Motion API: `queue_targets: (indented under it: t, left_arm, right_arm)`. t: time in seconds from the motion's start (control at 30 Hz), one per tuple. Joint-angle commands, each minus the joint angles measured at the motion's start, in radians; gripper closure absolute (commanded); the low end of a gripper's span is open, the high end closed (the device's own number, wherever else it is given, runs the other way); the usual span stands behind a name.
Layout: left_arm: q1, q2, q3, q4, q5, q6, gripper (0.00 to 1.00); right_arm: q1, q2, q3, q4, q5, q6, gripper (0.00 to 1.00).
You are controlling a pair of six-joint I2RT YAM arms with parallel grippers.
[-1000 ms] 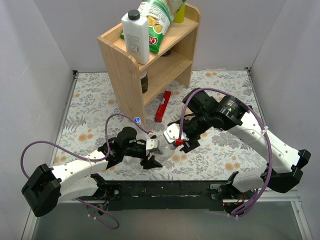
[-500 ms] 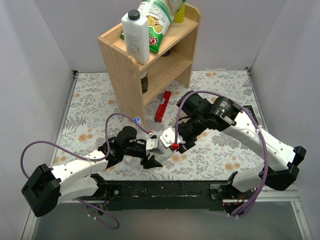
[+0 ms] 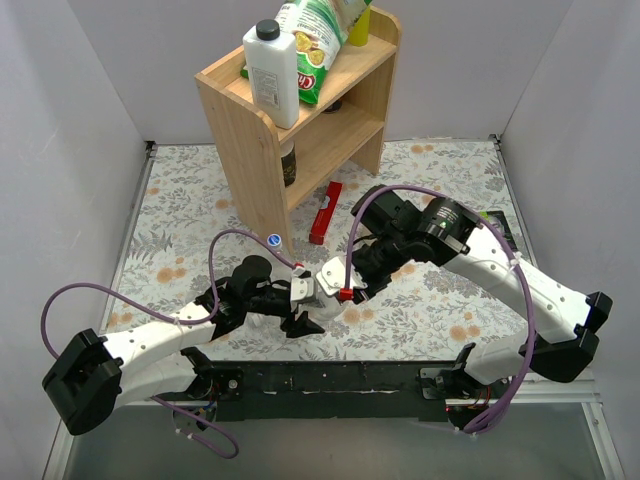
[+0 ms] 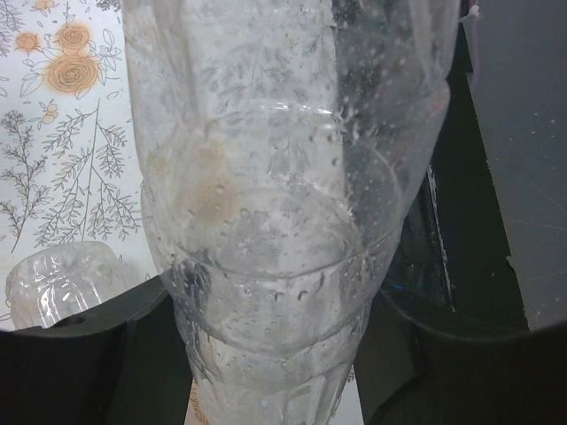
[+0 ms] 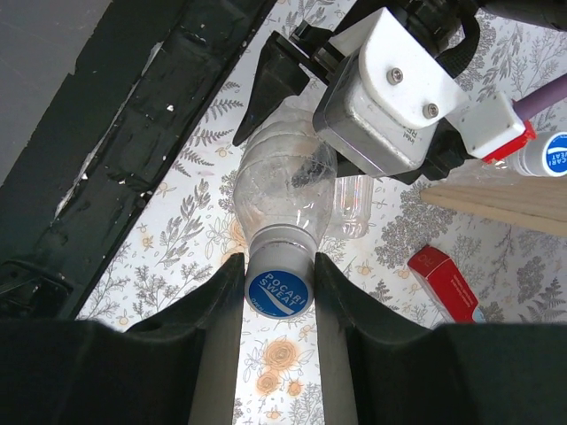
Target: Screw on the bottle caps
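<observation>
A wooden shelf unit stands far centre on the desk, with a jug and a snack bag on top. A long narrow box lies just right of its foot. Near centre, a bottle is held up by the left pincer and the right pincer, its cap rightward. A second bottle lies just beside it.
</observation>
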State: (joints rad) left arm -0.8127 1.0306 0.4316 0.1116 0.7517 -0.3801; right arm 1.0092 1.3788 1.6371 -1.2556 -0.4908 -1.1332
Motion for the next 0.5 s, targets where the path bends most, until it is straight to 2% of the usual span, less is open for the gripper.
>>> queue_targets:
  t: [0.0,0.13,0.17,0.27,0.47]
  left_arm:
    - [0.004,-0.044,0.012,0.117,0.028,0.009,1.0]
    - [0.004,-0.05,0.015,0.099,0.02,0.027,1.0]
    - [0.004,-0.052,0.015,0.097,0.018,0.027,1.0]
    - [0.006,-0.055,0.007,0.103,0.005,0.015,1.0]
    - [0.007,-0.076,-0.002,0.129,-0.021,0.021,1.0]
  right_arm:
    - [-0.001,-0.026,-0.01,-0.011,0.046,0.021,0.62]
    - [-0.001,-0.007,0.007,-0.036,0.047,0.03,0.68]
    - [-0.001,-0.007,0.009,-0.039,0.038,0.033,0.74]
    - [-0.001,-0.015,0.013,-0.021,0.026,0.065,0.82]
    - [-0.001,-0.102,-0.077,0.111,-0.006,0.09,0.86]
